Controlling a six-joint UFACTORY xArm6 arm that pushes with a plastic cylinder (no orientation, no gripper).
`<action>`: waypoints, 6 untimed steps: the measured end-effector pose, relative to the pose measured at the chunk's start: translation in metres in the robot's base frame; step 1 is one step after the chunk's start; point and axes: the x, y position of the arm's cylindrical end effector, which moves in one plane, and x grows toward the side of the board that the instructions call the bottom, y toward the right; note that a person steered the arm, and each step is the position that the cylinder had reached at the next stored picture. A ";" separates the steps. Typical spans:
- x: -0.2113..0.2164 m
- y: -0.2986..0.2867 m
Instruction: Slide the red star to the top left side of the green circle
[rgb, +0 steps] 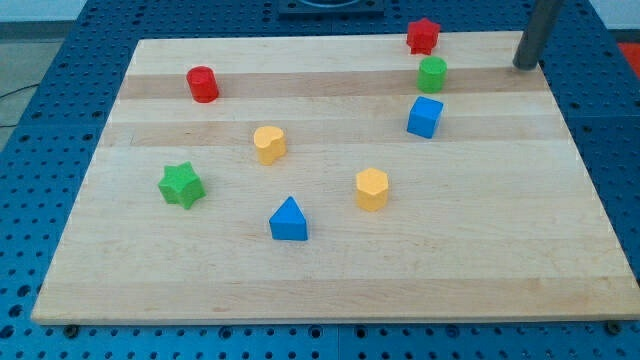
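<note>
The red star (423, 36) sits at the view's top edge of the wooden board, just above and slightly left of the green circle (432, 74). A small gap separates them. My tip (524, 66) is at the view's top right, to the right of both blocks and well apart from them. It touches no block.
A blue cube (425, 117) lies just below the green circle. A red cylinder (203, 84) is at the top left. A yellow block (269, 144), a yellow hexagon (371, 189), a blue triangle (289, 220) and a green star (181, 185) lie lower on the wooden board (560, 250).
</note>
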 end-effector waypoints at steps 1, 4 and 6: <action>-0.031 0.000; -0.048 -0.086; -0.032 -0.172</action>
